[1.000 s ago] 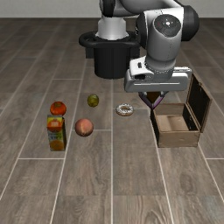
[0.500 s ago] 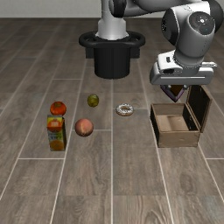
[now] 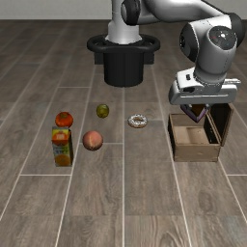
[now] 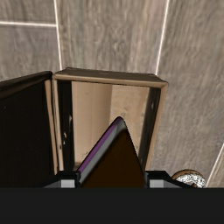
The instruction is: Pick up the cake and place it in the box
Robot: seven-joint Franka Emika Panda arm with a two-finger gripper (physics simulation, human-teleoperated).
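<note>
Fingers (image 4: 157,181) closed on the cake (image 4: 112,156) from both sides - a dark wedge with a purple edge, pointed end away from the wrist. The cake hangs in the air over the open box (image 4: 109,79), above its bare wooden inside; whether the tip has dipped below the rim is hard to say from these angles, probably not. The box's dark lid (image 4: 26,122) is swung open and stands up at one side. The box sits on the wood-plank floor (image 3: 125,193) at the exterior view's right. Just beside it, toward the exterior view's left, lies a small pale ring (image 3: 137,121), apart from the box wall. Further that way - a round peach-coloured fruit (image 3: 93,141) and a small green fruit (image 3: 101,111), near each other but not touching. Farthest out are an upright juice carton (image 3: 62,148) with a red tomato (image 3: 64,120) just behind it. The black pedestal (image 3: 123,60) of the arm stands well apart from all of them.
</note>
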